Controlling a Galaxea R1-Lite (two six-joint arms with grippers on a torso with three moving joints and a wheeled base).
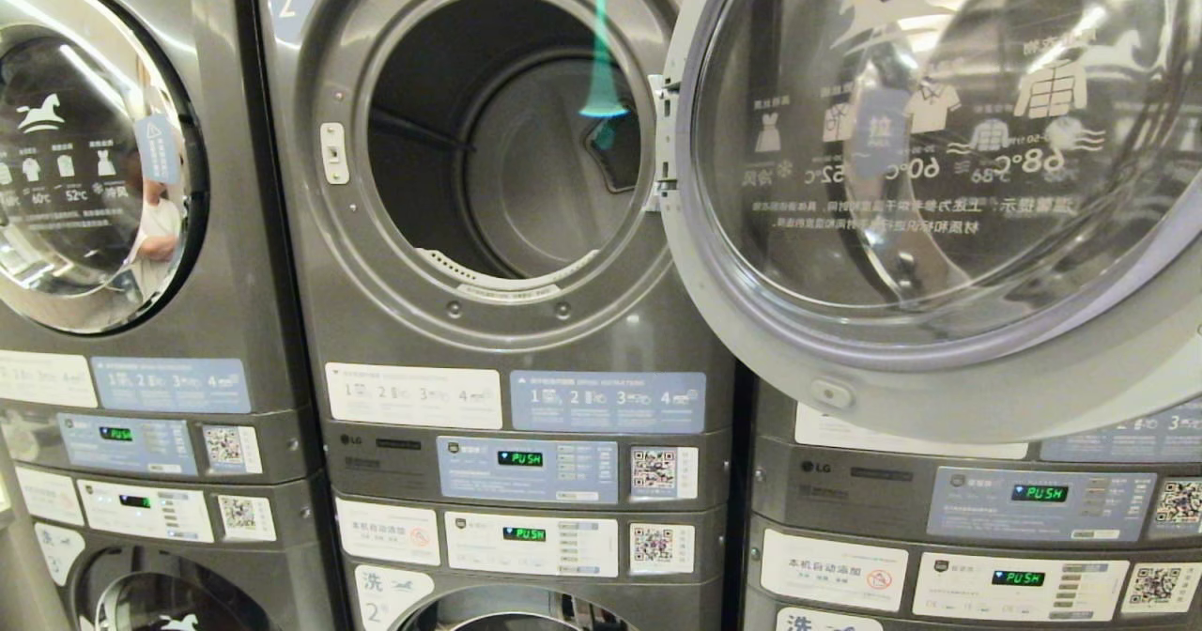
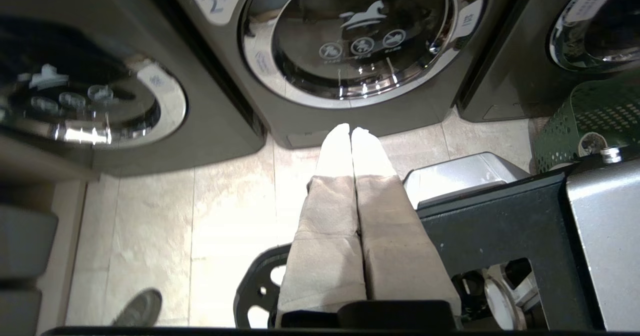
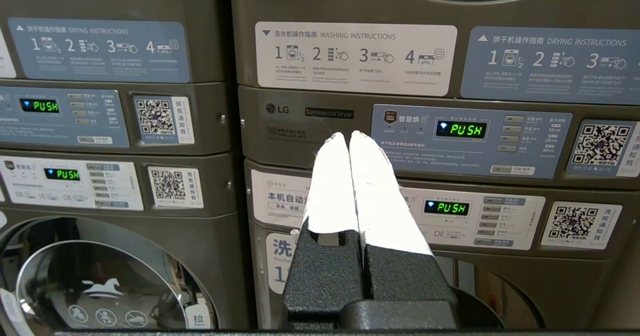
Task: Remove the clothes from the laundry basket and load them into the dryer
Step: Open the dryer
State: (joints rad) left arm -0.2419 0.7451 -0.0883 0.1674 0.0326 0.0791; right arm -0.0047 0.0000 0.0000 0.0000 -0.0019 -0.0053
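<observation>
Green laundry basket (image 2: 595, 121) on floor, beside closed, empty left gripper (image 2: 350, 131)

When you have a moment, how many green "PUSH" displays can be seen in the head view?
6: two on the left grey stacked machine, two on the middle one, two on the right one. Others may lie outside the view.

I see the dryer drum (image 1: 498, 152) at centre, its open door (image 1: 930, 171) at three o'clock, control panels (image 1: 526, 469) at six o'clock.
</observation>
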